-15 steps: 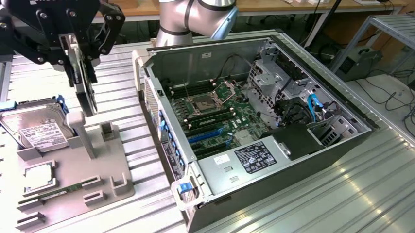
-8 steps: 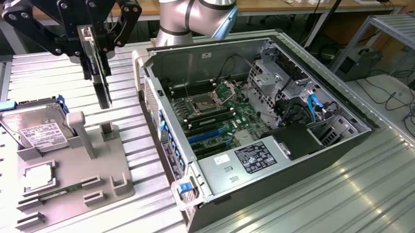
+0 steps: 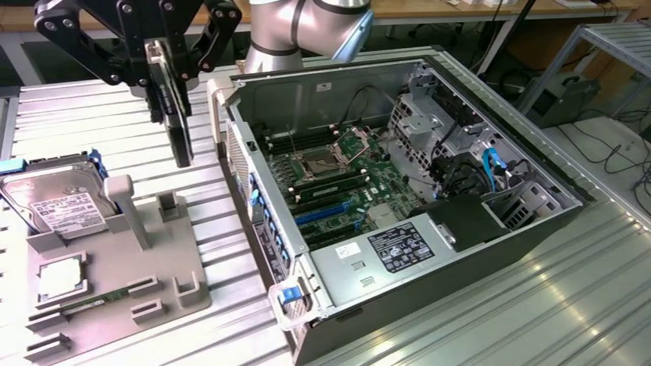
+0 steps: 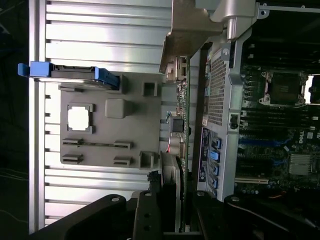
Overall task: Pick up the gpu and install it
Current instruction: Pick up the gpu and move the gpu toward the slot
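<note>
A: Where is the thin, flat, dark gpu (image 3: 179,130) with the pale metal bracket?
B: Upright in the air, between the grey plastic holder tray (image 3: 122,263) and the open computer case (image 3: 270,107).
A: And the black gripper (image 3: 168,70)?
B: Its fingers clamp the card's top edge.

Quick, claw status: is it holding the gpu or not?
Claw: shut on the gpu, which hangs edge-on in the air beside the open computer case.
</note>
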